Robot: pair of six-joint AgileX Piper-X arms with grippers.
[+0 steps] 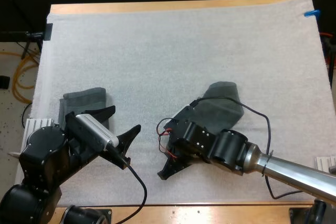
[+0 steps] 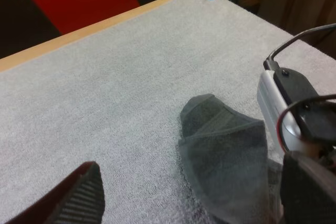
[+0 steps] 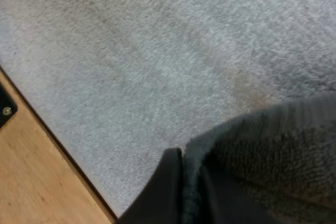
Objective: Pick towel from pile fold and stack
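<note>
A crumpled dark grey-green towel lies on the white mat, right of centre. My right gripper reaches over its near side toward the mat's front edge. In the right wrist view a black finger presses on the towel's edge, so my right gripper is shut on the towel. A folded towel lies at the left of the mat. Just in front of it my left gripper stands open, with nothing between its fingers. The left wrist view looks across at the crumpled towel.
The mat's front edge and a strip of bare wooden table are close to my right gripper. A white ribbed block sits at the mat's left edge beside my left arm. My right arm is close to my left gripper.
</note>
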